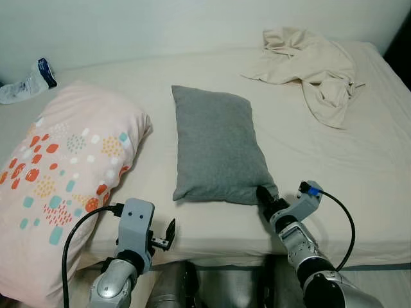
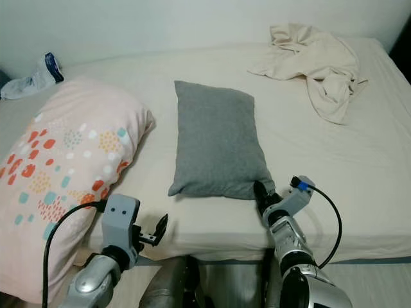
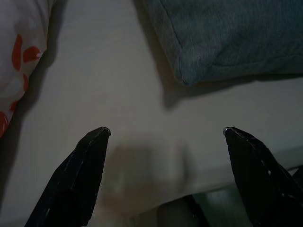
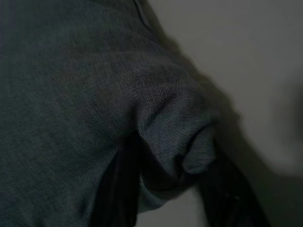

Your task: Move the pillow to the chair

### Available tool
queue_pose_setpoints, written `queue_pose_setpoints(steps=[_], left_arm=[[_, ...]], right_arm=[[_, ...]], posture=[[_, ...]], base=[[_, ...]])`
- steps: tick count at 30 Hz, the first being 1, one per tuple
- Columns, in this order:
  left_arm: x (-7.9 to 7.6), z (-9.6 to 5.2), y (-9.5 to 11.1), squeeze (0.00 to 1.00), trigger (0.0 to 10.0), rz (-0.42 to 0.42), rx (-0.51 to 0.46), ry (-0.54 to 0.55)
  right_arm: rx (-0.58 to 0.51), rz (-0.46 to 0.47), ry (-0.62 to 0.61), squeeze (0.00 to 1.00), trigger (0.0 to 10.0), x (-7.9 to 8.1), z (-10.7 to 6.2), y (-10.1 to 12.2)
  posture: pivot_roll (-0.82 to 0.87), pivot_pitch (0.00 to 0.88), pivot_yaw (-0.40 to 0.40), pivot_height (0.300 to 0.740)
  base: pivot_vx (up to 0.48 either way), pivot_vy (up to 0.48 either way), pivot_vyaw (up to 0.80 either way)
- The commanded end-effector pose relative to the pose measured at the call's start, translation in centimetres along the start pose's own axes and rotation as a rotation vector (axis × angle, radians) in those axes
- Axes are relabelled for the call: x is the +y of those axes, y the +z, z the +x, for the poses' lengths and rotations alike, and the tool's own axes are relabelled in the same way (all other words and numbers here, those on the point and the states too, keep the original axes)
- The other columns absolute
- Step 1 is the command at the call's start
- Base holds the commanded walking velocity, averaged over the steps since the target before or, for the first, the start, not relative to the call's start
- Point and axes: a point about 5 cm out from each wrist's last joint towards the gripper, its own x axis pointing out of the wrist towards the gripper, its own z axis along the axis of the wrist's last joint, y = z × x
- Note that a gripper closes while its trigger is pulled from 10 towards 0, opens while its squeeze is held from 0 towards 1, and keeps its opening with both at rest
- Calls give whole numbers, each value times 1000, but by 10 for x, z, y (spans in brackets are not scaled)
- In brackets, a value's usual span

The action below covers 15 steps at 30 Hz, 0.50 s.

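Head stereo pair: looked forward and down over the bed (image 1: 192, 77), both eyes sharing one scene | left wrist: faced the mattress edge from near, grey pillow (image 3: 227, 38) corner shared with head views | right wrist: pressed very close against that pillow.

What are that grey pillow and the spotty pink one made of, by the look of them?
The grey pillow looks like a soft knit, jersey-like cloth: matte, with a fine heathered weave, and its corner bunches up between the fingers of the right gripper. The pink pillow seems smooth printed cotton, slightly crinkled; its filling can't be told.
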Motion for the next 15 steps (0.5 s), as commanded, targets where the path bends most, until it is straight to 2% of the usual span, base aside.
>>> queue_pose_setpoints(steps=[1,5,10,15], left_arm=[[1,-2,-11,0,10000,-6,48,16],[-2,5,-10,0,10000,-16,36,16],[-5,20,-8,0,10000,-28,9,21],[-5,32,-5,0,10000,-38,-16,33]], right_arm=[[-19,8,7,0,0,2,1,1],[-53,-4,55,0,0,10,6,12],[-62,-69,227,0,0,40,17,22],[-48,-130,311,0,0,61,22,22]], posture=[[299,334,126,621],[271,303,103,621],[222,234,63,621],[187,176,34,621]], base=[[0,0,0],[0,0,0],[0,0,0],[0,0,0]])
